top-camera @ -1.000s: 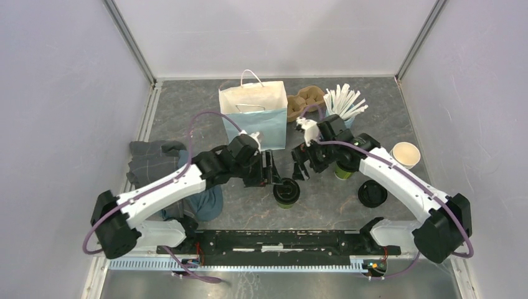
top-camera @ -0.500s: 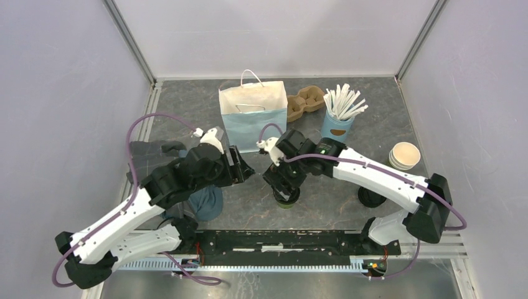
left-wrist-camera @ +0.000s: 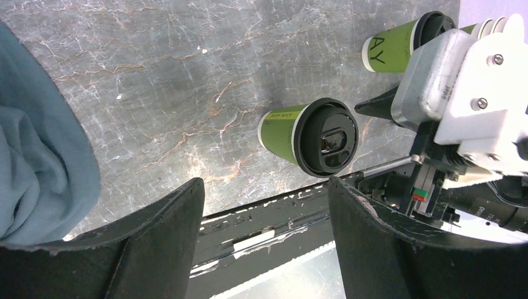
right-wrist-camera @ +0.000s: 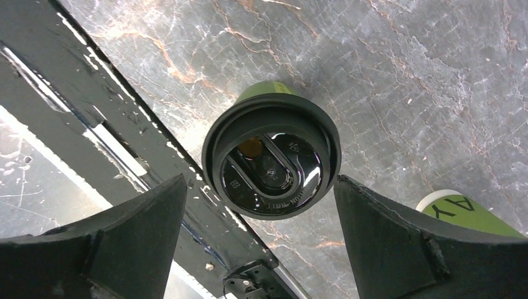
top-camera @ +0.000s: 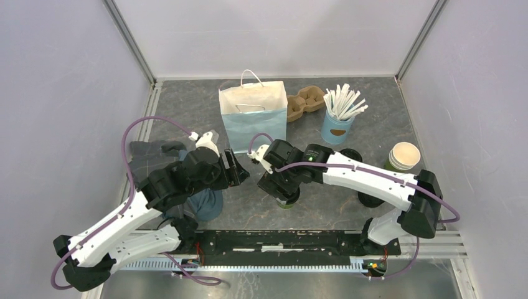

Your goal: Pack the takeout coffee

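You had the right gripper [top-camera: 279, 185] spread wide, straddling the upright takeout coffee [right-wrist-camera: 272, 163] near the front rail [top-camera: 274, 240], not yet touching. The left gripper [left-wrist-camera: 264, 187] hung spread and empty beside it. An off-centre close could tip the coffee — or crush it — short of the bag [top-camera: 254, 121].

Grey table [top-camera: 187, 118] bears takeout coffee [left-wrist-camera: 317, 140]; blue bag [top-camera: 255, 121]; cloth [top-camera: 208, 202].
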